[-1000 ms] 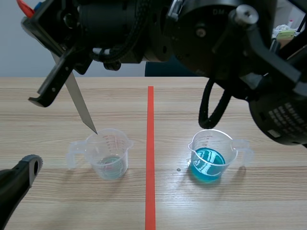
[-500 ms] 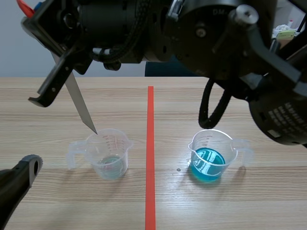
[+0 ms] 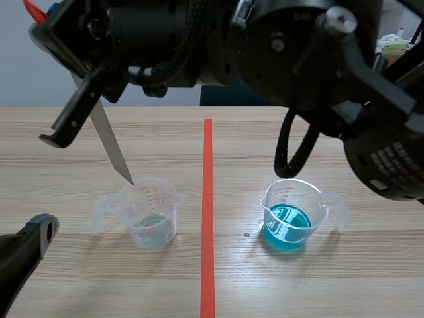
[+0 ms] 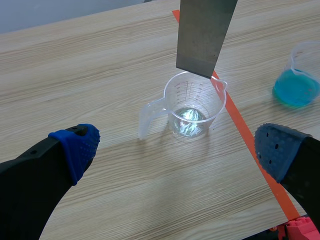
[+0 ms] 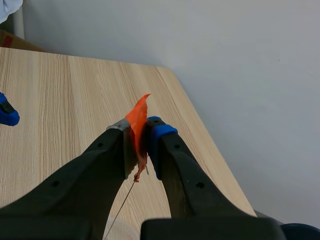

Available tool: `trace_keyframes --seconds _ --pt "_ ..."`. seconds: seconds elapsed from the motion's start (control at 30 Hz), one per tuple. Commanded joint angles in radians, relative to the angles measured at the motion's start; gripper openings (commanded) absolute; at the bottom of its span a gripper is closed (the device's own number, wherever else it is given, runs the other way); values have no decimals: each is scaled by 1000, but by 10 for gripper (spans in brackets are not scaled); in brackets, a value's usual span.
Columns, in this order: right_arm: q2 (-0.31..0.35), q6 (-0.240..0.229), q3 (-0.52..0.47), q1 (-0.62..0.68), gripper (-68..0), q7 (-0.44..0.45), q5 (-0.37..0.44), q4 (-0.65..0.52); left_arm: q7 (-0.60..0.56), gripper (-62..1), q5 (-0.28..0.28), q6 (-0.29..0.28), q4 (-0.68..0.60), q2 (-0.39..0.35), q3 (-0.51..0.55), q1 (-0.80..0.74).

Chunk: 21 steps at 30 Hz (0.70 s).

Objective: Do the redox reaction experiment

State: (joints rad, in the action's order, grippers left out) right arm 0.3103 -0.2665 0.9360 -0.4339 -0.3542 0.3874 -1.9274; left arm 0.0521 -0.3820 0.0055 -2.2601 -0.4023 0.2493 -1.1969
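A grey metal strip (image 3: 109, 142) hangs slanted from the right arm (image 3: 218, 40), which reaches across the top to the left. Its lower tip is at the rim of the left clear beaker (image 3: 149, 212), which holds a little clear liquid. In the left wrist view the strip (image 4: 205, 35) hangs just over that beaker (image 4: 192, 107). My right gripper (image 5: 140, 135) is shut on the strip's top, where an orange tag (image 5: 137, 120) sticks out. My left gripper (image 4: 177, 150) is open, well above the table and short of the beaker. A second beaker (image 3: 291, 215) with blue liquid stands on the right.
An orange-red tape line (image 3: 207, 218) runs down the table between the two beakers. One finger (image 3: 30, 245) of the left gripper shows at the front left. A red object (image 4: 300, 230) shows by the table's near edge. A small droplet (image 3: 246, 234) lies beside the blue beaker.
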Motion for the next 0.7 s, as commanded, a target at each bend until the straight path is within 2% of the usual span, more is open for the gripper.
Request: trace_keyframes --seconds 0.0,0.1,0.23,0.3,0.4,0.5,0.67 --pt "3 7 -8 -14 -667 8 8 -13 -14 14 2 -1 -7 0 -2 0" --pt "25 4 -8 -14 -668 8 10 -21 -14 14 2 -1 -7 0 -2 0" --pt "94 -1 -24 -10 -668 31 33 -61 -14 14 2 -1 -7 0 -2 0" --pt "139 -31 -42 -9 -668 40 70 -84 -14 14 2 -1 -7 0 -2 0" --pt "214 -46 -74 -9 -668 57 135 -112 -14 14 2 -1 -7 0 -2 0" --pt "293 -82 -116 -9 -669 97 195 -122 -14 14 2 -1 -7 0 -2 0" --pt "430 -148 -179 -9 -669 163 253 -123 -14 14 2 -1 -7 0 -2 0"
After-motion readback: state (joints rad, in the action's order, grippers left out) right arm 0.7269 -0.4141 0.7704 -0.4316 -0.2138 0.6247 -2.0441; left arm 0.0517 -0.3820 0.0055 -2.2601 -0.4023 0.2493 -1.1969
